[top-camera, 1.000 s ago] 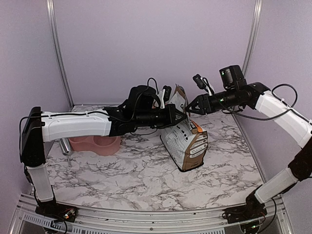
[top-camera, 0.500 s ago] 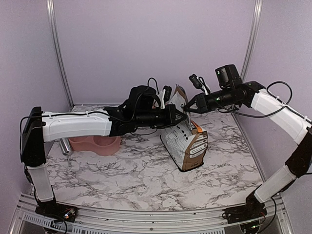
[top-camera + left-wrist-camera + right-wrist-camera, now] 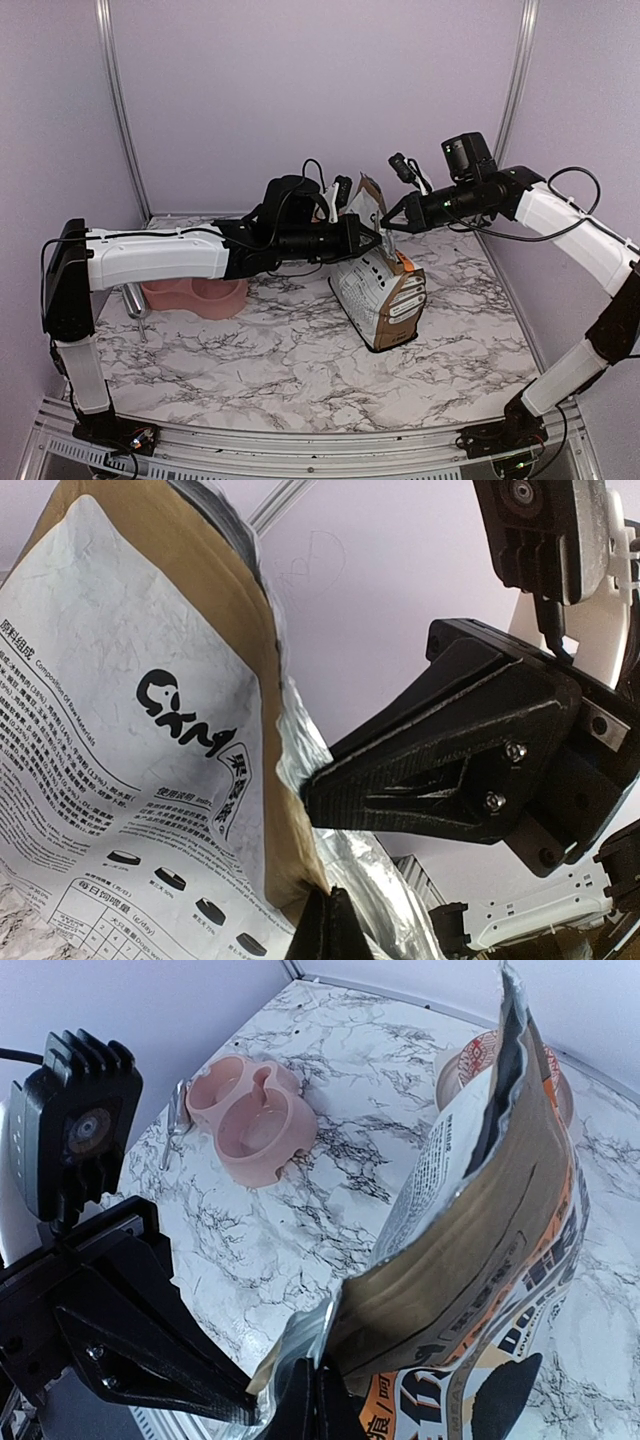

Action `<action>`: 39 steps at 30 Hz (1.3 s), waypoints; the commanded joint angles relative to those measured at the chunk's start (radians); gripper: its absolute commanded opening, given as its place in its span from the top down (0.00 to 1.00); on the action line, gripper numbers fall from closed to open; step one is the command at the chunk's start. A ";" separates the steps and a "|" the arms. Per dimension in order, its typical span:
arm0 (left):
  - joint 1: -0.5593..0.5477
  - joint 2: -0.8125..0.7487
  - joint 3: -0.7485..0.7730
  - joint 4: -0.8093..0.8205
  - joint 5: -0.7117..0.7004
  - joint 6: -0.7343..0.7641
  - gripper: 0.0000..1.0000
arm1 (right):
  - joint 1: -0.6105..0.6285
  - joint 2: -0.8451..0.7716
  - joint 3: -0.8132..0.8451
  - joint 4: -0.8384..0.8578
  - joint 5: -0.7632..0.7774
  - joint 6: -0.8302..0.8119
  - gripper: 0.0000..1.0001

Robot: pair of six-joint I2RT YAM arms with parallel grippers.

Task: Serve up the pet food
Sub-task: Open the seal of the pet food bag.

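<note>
On a marble table [image 3: 260, 370] stands an upright paper bag [image 3: 385, 295], and at its open mouth the left gripper [image 3: 377, 236] and right gripper [image 3: 389, 223] meet almost tip to tip, each with its jaws pinched together on the rim; the pet food cannot be seen, as the bag's inside below the jaws is hidden.

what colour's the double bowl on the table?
The bowl is pale pink, plain, with no pattern. It shows clearest in the right wrist view.
</note>
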 commanded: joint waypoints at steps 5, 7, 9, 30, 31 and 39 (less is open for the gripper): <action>0.012 0.013 -0.001 0.007 -0.024 0.018 1.00 | 0.002 -0.023 0.008 -0.034 0.082 -0.026 1.00; 0.011 0.013 -0.001 0.008 -0.027 0.017 1.00 | 0.002 -0.026 0.006 -0.041 0.103 -0.029 1.00; 0.011 0.013 -0.001 0.008 -0.028 0.016 1.00 | 0.002 -0.031 0.003 -0.046 0.136 -0.031 1.00; 0.040 0.041 0.087 -0.049 -0.052 0.055 0.65 | 0.001 -0.076 -0.072 0.011 0.023 -0.041 1.00; 0.041 0.044 0.097 -0.053 -0.054 0.060 0.64 | 0.000 -0.078 -0.075 0.014 0.020 -0.041 1.00; 0.052 0.091 0.175 -0.128 -0.051 0.081 0.66 | 0.002 -0.084 -0.094 0.030 0.007 -0.046 1.00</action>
